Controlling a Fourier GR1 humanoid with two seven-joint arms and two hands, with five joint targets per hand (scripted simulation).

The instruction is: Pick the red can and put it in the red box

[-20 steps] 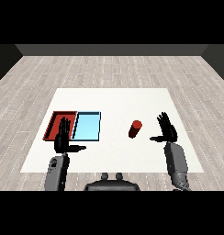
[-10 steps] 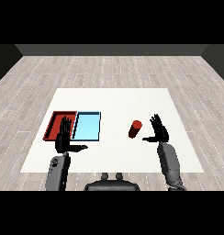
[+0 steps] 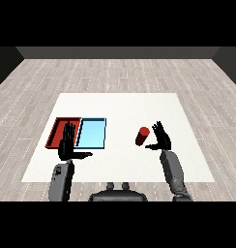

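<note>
Closing leftward, the open right hand (image 3: 161, 140) had reached just beside the upright red cylindrical can (image 3: 142, 136). Grasping looked imminent (fingers still spread, nothing held).

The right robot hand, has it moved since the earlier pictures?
Yes. The right robot hand has moved left across the table, toward the red can, which stays in its place. The hand is now open just beside the can.

You have a white table (image 3: 120, 104) on a grey plank floor (image 3: 115, 72). At nine o'clock from the table's middle lies the light blue tray (image 3: 92, 133).
</note>
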